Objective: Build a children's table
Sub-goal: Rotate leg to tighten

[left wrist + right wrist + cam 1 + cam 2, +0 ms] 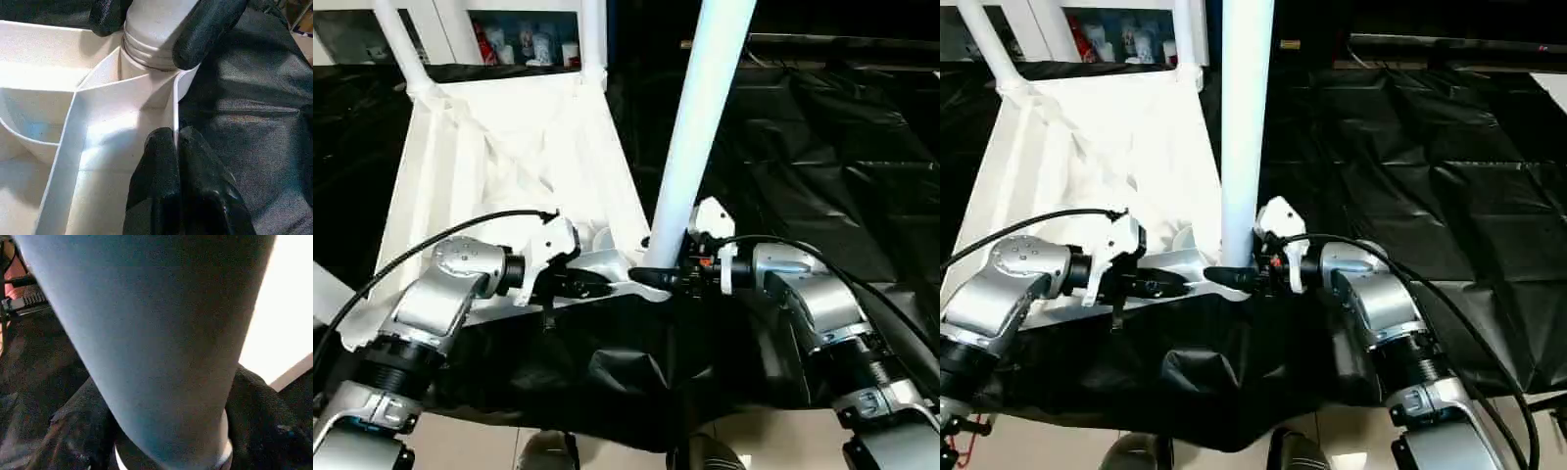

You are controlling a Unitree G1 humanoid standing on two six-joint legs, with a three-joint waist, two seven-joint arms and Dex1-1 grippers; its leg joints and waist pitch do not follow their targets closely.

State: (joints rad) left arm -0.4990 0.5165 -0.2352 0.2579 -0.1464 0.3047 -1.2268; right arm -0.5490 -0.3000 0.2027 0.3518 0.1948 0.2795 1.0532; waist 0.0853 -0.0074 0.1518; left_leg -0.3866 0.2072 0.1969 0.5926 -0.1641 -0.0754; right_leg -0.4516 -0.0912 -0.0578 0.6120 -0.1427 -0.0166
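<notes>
Four legs are visible standing up from the upside-down table top (509, 157): two at the upper left of the frame, one at the left edge and one leg (700, 127) at the centre, being set into the near corner socket. The right gripper (656, 277) clasps this leg's base, while the left gripper (178, 161), pressed together, pinches the top's thin rim. The table is white, glossy plastic with ribs, lying on black sheeting (822, 147); I judge no further leg still left.

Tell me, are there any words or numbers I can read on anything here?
None can be read.
The table top and the leg are plain white.
The packages on the shelf behind have colored printing, too small and blurred to read.
</notes>
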